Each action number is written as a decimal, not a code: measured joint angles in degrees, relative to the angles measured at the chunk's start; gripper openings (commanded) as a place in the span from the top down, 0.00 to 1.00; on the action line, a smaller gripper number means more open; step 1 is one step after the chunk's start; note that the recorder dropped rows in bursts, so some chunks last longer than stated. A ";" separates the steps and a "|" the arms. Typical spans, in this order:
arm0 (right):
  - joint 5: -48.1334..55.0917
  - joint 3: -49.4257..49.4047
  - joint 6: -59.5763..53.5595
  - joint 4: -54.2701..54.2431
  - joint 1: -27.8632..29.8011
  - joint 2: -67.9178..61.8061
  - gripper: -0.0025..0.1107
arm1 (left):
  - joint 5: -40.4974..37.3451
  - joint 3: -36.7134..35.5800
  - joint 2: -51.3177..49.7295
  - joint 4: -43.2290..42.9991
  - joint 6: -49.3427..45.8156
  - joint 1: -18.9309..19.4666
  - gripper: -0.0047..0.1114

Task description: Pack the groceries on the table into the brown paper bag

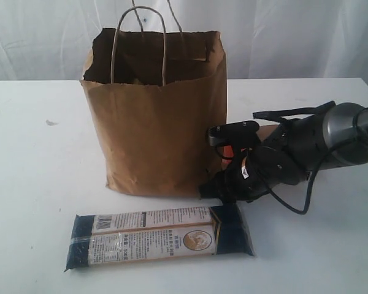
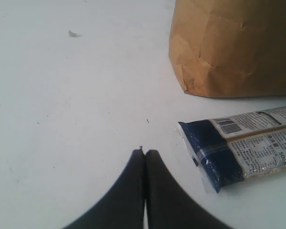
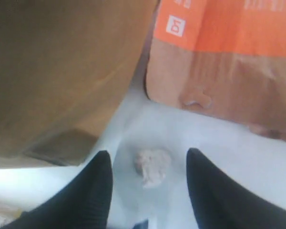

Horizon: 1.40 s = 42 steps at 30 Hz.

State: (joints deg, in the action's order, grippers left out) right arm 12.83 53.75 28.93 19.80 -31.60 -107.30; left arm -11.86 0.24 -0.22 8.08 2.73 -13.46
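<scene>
The right hand (image 3: pixel 148 153) is half spread, its two black fingers (image 3: pixel 93 191) standing apart and gripping nothing. Between them, touching neither, a small pale wrapped candy (image 3: pixel 152 167) lies on the white worktop (image 3: pixel 257 162). To one side of the fingers rises the creased wall of the brown paper bag (image 3: pixel 62 71). Beyond the candy stands a brown pouch (image 3: pixel 219 95) with an orange label. The candy sits in the narrow gap between bag and pouch.

In the exterior view the right arm (image 1: pixel 294 147) reaches in low from the right to the bag's lower right corner. The bag stands upright in the middle of the worktop, mouth open upward, cord handles raised.

The left hand (image 2: pixel 144 153) is closed, fingertips pressed together with nothing between them, hovering over bare worktop. Near it lies one dark-blue end of the long noodle pack (image 2: pixel 238 148). The pack rests flat, label up, just in front of the bag and not touching it. Its long axis runs left to right across the exterior view, the left end slightly nearer the camera. A small scrap (image 2: pixel 74 34) lies on the worktop, well apart from everything.
</scene>
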 measured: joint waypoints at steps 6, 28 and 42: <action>2.01 1.44 0.00 0.00 0.00 -0.99 0.71 | 0.00 0.00 0.00 0.00 0.00 0.00 0.96; 10.51 1.67 -1.51 0.46 -0.46 13.26 0.95 | 0.00 0.00 0.00 0.00 0.00 0.00 0.96; 15.66 16.76 -10.01 -1.91 -4.39 37.18 0.95 | 0.00 0.00 0.00 0.00 0.00 0.00 0.96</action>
State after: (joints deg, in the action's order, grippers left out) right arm 28.50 70.51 18.93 17.89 -35.99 -70.11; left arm -11.86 0.24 -0.22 8.08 2.73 -13.46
